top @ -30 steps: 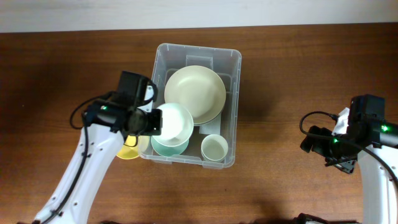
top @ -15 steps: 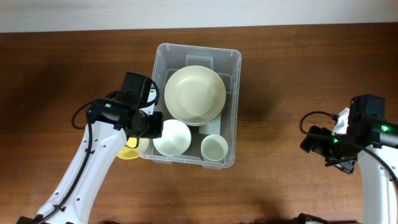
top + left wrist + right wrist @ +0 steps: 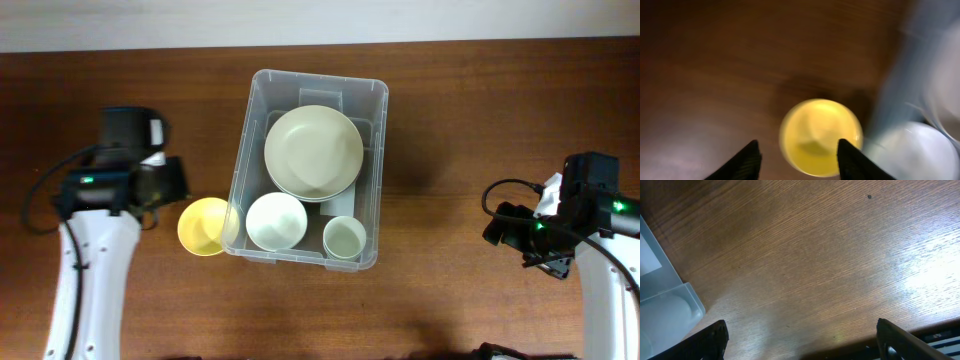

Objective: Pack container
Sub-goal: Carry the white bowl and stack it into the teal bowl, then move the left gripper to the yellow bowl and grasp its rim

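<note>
**Overhead: white bowl (image 3: 276,220) is in, left claw (image 3: 798,145) has pulled out**

The left claw is about half open and holding nothing. Its wrist cam is pretty blurry, but it's hanging right over the yellow bowl (image 3: 821,136). Half a second back that arm was over the near-left corner of the container (image 3: 315,76) with the white bowl. Now the bowl sits inside and the arm has swung out left. So that's one more piece packed, and the yellow bowl looks like the only one left out.

The yellow bowl sits tight against the container's left wall, so the finger on that side gets hardly any gap. The surface (image 3: 450,120) to its left is open. Inside, the cream plate (image 3: 313,150) takes the far half, and the white bowl and small cup (image 3: 345,237) fill the near row. Nesting yellow into white is probably the way to go.

The right claw (image 3: 801,325) is spread wide and empty, well off to the right.
</note>
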Tool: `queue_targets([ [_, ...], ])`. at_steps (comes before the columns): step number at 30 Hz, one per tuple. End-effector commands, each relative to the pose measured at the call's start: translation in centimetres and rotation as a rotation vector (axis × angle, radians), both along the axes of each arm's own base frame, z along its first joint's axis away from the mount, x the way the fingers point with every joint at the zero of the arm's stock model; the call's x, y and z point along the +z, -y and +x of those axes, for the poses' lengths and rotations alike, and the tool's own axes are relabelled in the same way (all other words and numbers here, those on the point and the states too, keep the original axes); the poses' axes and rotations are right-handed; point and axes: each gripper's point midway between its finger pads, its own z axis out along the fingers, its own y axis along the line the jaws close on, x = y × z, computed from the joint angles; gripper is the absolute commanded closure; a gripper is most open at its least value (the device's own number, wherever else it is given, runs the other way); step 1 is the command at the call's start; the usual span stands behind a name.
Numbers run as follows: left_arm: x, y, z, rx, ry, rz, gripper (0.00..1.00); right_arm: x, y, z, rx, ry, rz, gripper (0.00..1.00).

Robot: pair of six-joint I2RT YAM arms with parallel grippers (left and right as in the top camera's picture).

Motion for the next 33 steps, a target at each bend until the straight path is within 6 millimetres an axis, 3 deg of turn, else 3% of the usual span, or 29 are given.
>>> queue_targets([
  [1,-0.9,-3.0,-0.2,0.094,-0.022,-0.041,0.46,-0.2,0.0,0.0,0.014,-0.002,-0.006,0.09],
  [4,-3.3,-3.5,-0.3,0.119,-0.084,-0.113,0.46,-0.2,0.0,0.1,0.014,0.000,-0.007,0.09],
  [14,-13.9,-0.8,-1.2,0.076,-0.419,-0.239,0.46,-0.2,0.0,0.1,0.015,0.001,-0.007,0.09],
  [23,-18.6,-0.2,-1.5,0.057,-0.548,-0.251,0.46,-0.2,0.0,0.1,0.015,0.001,-0.007,0.09],
  [25,-18.9,-0.2,-1.5,0.058,-0.552,-0.251,0.52,-0.2,0.0,0.1,0.014,0.001,-0.007,0.09],
  [28,-18.8,-0.3,-1.2,0.057,-0.537,-0.248,0.82,-0.2,0.0,0.1,0.015,0.001,-0.007,0.09],
  [29,-18.7,-0.3,-1.2,0.057,-0.536,-0.248,0.87,-0.2,0.0,0.1,0.015,0.001,-0.007,0.09],
  [33,-18.5,-0.3,-1.1,0.057,-0.530,-0.245,0.94,-0.2,0.0,0.1,0.014,0.001,-0.007,0.09],
])
